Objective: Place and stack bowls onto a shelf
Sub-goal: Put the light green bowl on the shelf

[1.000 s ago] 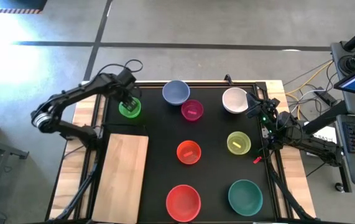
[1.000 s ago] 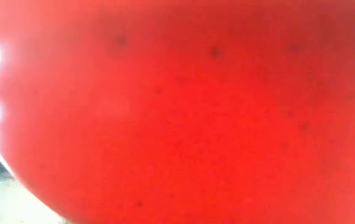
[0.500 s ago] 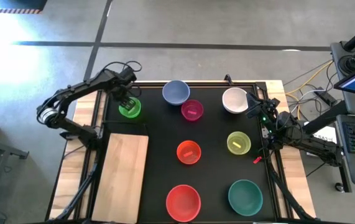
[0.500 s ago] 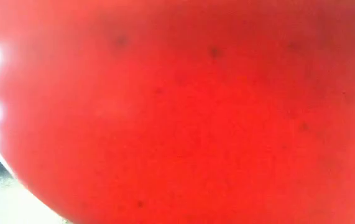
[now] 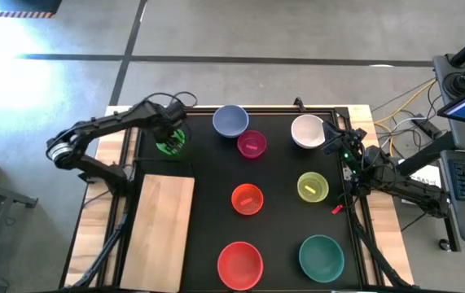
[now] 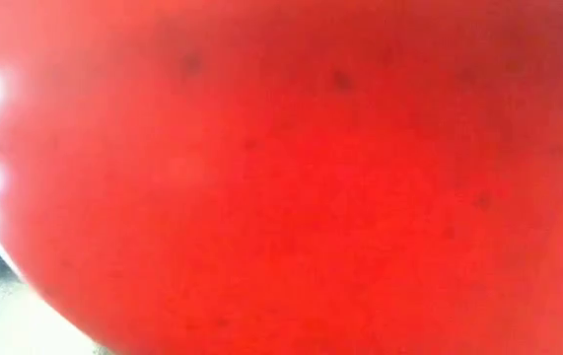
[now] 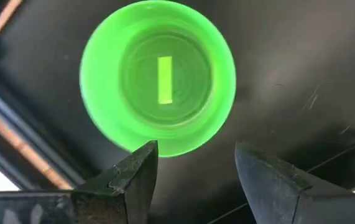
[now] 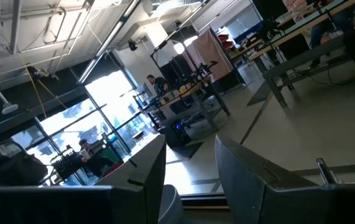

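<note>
The green bowl (image 5: 167, 148) sits upright on the black tabletop at the far left, mostly covered by my left gripper (image 5: 173, 134). In the left wrist view that gripper (image 7: 196, 162) points down over the green bowl (image 7: 158, 78), open and touching nothing, its fingertips above the bowl's rim. The shelf (image 5: 157, 232), a light wooden board, lies flat near the left edge with nothing on it. My right gripper (image 5: 330, 138) waits open at the far right beside the white bowl (image 5: 307, 131), pointing out into the room.
Blue-grey (image 5: 230, 120), magenta (image 5: 252, 144), orange (image 5: 247, 199), yellow (image 5: 313, 187) and teal (image 5: 322, 257) bowls stand apart on the tabletop. The red bowl (image 5: 240, 264) at the near edge fills the low view (image 6: 281, 177).
My left gripper has moved a little toward the table's right edge and now stands over the green bowl, covering most of it. The bowl has stayed where it was.
</note>
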`<state>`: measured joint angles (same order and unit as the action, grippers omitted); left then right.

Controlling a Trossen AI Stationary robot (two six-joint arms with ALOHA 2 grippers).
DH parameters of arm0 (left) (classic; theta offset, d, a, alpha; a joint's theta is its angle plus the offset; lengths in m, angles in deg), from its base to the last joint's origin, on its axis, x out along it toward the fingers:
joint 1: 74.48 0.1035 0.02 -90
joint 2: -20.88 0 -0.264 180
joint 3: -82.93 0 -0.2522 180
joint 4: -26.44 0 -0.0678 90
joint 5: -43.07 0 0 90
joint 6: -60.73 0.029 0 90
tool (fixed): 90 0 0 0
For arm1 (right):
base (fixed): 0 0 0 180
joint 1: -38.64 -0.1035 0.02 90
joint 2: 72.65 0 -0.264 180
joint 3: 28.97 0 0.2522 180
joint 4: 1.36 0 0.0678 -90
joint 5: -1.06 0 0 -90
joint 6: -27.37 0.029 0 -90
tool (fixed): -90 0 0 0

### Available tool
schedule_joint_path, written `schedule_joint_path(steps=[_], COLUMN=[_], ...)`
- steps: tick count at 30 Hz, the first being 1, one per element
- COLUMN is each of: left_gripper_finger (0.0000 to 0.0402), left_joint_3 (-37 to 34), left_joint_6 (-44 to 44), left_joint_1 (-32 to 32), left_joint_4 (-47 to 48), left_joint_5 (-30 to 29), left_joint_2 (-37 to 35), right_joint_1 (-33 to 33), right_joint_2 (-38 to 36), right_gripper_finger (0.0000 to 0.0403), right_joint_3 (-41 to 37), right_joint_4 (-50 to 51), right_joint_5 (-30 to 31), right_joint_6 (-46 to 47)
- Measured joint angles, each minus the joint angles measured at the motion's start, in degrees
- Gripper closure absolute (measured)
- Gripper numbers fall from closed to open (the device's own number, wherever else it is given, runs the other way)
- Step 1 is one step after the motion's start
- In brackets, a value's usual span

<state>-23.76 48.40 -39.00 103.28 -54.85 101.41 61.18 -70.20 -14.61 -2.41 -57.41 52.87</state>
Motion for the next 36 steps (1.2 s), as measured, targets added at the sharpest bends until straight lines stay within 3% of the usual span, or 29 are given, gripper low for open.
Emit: schedule_joint_path(steps=[9,30,36], left_gripper_finger=[0.0205,0.0206,0.0254], left_joint_3=[0.0,-0.8,-2.0], left_joint_6=[-4.3,-9.8,-10.7], left_joint_1=[-4.7,-4.7,-4.7], left_joint_4=[-4.7,-8.7,-10.6], left_joint_5=[-0.1,-0.5,-0.7], left_joint_2=[6.1,16.4,16.4], right_joint_1=[0.0,0.0,0.0], right_joint_2=[0.0,0.0,0.0], right_gripper_finger=[0.0275,0.0275,0.0275], right_joint_3=[0.0,0.0,0.0], right_joint_4=[0.0,0.0,0.0], right_joint_5=[0.0,0.0,0.0], right_joint_6=[0.0,0.0,0.0])
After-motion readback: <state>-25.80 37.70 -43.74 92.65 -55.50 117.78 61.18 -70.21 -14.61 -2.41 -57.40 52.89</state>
